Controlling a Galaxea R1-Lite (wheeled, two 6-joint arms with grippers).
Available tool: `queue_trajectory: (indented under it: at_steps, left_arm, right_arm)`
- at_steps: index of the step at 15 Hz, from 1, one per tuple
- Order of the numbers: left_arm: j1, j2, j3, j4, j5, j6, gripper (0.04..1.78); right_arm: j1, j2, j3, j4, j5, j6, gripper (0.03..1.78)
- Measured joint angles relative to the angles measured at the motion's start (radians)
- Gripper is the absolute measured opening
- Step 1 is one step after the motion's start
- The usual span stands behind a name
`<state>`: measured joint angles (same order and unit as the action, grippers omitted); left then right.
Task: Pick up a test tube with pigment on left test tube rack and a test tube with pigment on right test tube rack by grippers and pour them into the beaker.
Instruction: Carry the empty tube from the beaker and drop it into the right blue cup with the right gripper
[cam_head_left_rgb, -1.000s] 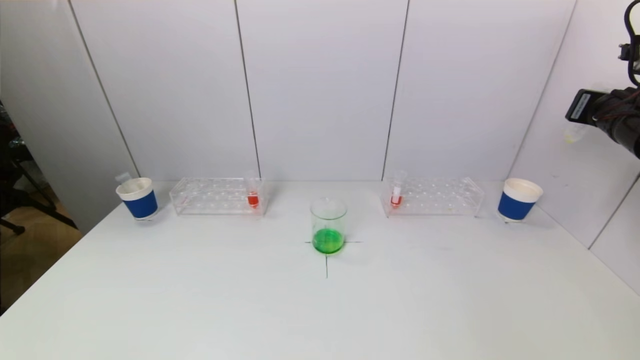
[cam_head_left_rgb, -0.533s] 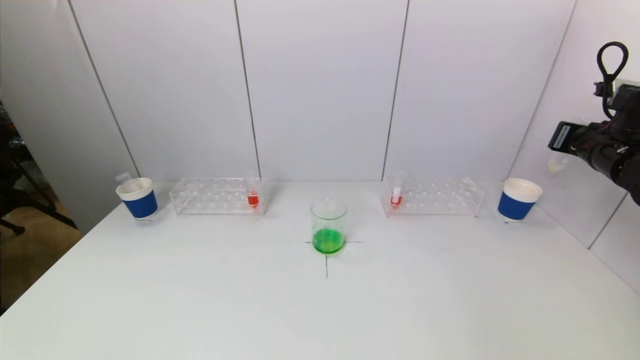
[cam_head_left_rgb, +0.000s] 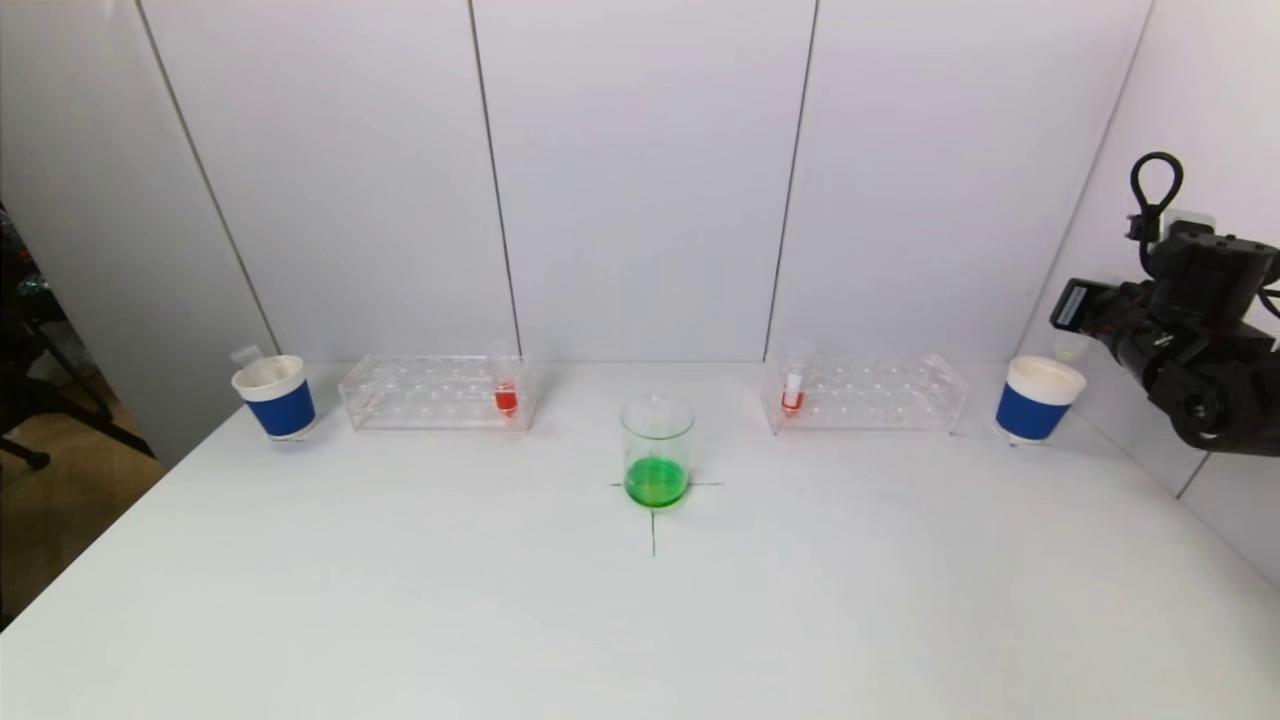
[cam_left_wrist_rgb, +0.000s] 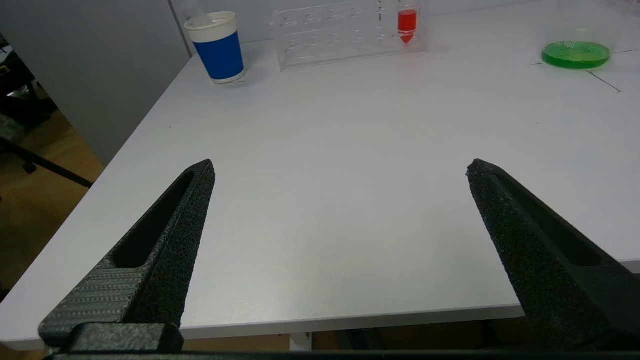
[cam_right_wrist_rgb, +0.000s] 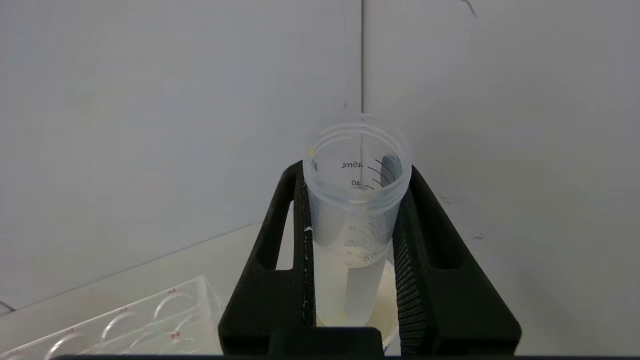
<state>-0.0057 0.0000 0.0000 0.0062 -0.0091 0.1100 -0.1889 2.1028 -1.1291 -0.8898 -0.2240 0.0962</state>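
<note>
Now my right gripper, fingers clamped on an emptied test tube, has dropped from high at the wall to just above the right blue cup, so disposal looks next. Beaker holds green liquid mid-counter. My left gripper hangs spread wide, empty, near the counter's front edge.

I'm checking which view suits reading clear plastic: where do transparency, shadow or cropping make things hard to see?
Head view: the clear plastic left rack nearly melts into the white table; soft shadows only. Right wrist view: the emptied translucent graduated tube, clamped in the right gripper, shows its printed scale sharply. Left wrist view: the glass beaker of green liquid is cropped at the top edge.
</note>
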Motion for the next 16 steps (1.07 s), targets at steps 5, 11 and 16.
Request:
queue_trajectory:
  at_steps: [5, 11, 16]
  left_arm:
    - [0.000, 0.000, 0.000, 0.000, 0.000, 0.000, 1.76]
    - [0.000, 0.000, 0.000, 0.000, 0.000, 0.000, 1.76]
    - [0.000, 0.000, 0.000, 0.000, 0.000, 0.000, 1.76]
  right_arm:
    - [-0.003, 0.105, -0.049, -0.040, -0.002, -0.004, 0.50]
    - [-0.027, 0.179, -0.094, -0.044, 0.001, 0.003, 0.50]
    - [-0.024, 0.191, -0.041, -0.110, 0.004, -0.008, 0.50]
